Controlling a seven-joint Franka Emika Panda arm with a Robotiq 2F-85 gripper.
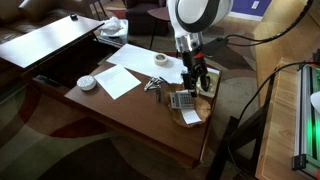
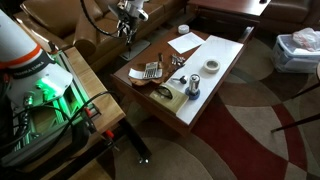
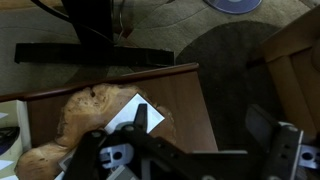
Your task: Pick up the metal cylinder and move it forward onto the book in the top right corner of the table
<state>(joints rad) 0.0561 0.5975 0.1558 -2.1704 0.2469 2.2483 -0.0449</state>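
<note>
Your gripper [image 3: 200,118] hangs wide open and empty above the table [image 3: 100,82] edge. The cylinder [image 2: 192,90] stands well apart, at about 4 o'clock from it in an exterior view. Centre over it, straddle squarely, and close at mid-height.

Table [image 1: 130,115] glossy wood; paper sheets [image 1: 122,80] matt.
</note>
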